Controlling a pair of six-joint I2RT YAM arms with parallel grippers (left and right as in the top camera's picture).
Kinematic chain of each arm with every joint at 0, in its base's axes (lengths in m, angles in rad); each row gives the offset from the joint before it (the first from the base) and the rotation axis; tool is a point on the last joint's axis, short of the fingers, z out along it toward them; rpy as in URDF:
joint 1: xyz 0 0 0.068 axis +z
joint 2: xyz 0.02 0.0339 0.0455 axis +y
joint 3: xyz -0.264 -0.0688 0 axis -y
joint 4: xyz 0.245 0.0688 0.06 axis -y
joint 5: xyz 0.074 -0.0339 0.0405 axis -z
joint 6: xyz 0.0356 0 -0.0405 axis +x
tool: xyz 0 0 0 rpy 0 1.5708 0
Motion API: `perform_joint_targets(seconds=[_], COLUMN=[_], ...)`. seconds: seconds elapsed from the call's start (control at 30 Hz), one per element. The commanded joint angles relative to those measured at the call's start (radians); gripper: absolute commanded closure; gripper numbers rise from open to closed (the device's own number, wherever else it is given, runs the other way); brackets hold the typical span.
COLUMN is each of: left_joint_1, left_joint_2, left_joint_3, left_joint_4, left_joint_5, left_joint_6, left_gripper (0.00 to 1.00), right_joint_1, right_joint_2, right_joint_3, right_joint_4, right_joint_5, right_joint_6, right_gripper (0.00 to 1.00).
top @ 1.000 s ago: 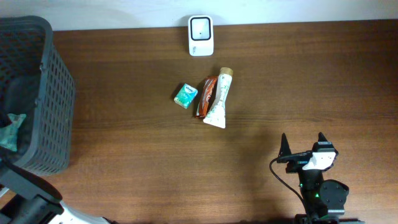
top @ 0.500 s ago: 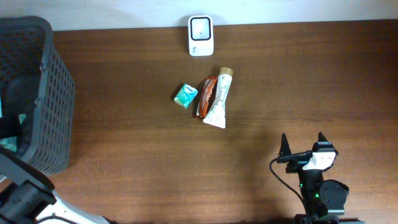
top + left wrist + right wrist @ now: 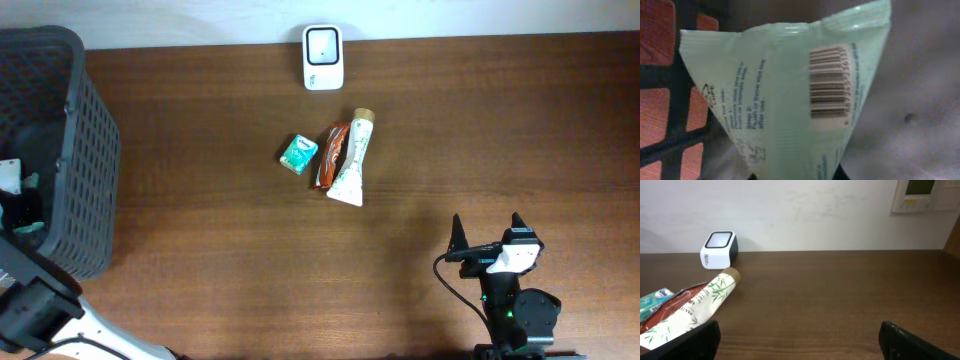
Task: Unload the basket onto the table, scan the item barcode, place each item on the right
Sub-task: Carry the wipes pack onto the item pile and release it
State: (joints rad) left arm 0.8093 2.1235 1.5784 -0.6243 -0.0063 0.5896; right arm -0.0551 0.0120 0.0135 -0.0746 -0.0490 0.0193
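Note:
A pale green packet [image 3: 785,95] fills the left wrist view, its barcode [image 3: 827,82] facing the camera. My left gripper [image 3: 796,176] is shut on the packet's lower end, with only the dark fingertips showing at the bottom edge. It is down inside the dark mesh basket [image 3: 85,150] at the table's left edge. The white scanner [image 3: 322,57] stands at the far edge of the table and shows in the right wrist view as the scanner [image 3: 718,249]. My right gripper [image 3: 487,232] rests open at the near right with nothing between its fingers.
In the middle of the table lie a small teal packet [image 3: 298,154], a brown wrapper [image 3: 331,155] and a white tube [image 3: 352,158] with a bamboo print. The basket's walls surround my left gripper. A wall runs behind the table's far edge.
My left gripper has closed on the pale green packet inside the basket. In the overhead view the packet has shifted under the arm. The right arm has not moved.

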Motion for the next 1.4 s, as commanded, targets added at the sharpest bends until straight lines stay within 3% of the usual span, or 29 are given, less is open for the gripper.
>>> perform_joint_targets(seconds=[0.0, 0.2, 0.5, 0.7, 0.87, 1.13, 1.37], left_joint_1=[-0.002, -0.028, -0.079, -0.142, -0.317, -0.731, -1.032], left_joint_2=[0.011, -0.144, -0.439, -0.558, -0.581, -0.5, -0.324], left_joint_3=[-0.019, 0.074, 0.246, 0.246, 0.245, 0.239, 0.239], left_joint_4=[-0.016, -0.007, 0.137, 0.274, 0.282, 0.134, -0.101], left_joint_5=[0.073, 0.252, 0.649, 0.78, 0.78, 0.743, 0.343], left_joint_6=[-0.055, -0.154, -0.607, -0.766, -0.904, -0.911, -0.911], left_gripper=[1.0, 1.0, 1.0, 1.0, 1.0, 1.0, 1.0], right_joint_1=[0.009, 0.009, 0.009, 0.009, 0.009, 0.009, 0.009], right_joint_2=[-0.008, -0.008, -0.008, -0.008, -0.008, -0.008, -0.008], right_joint_3=[-0.008, -0.008, -0.008, -0.008, -0.008, -0.008, -0.008], right_joint_4=[-0.003, -0.003, -0.003, -0.003, -0.003, -0.003, -0.003], right_joint_5=[0.005, 0.005, 0.005, 0.005, 0.005, 0.005, 0.005], right_joint_6=[0.004, 0.004, 0.004, 0.004, 0.004, 0.004, 0.004], right_gripper=[0.01, 0.01, 0.01, 0.01, 0.01, 0.01, 0.01])
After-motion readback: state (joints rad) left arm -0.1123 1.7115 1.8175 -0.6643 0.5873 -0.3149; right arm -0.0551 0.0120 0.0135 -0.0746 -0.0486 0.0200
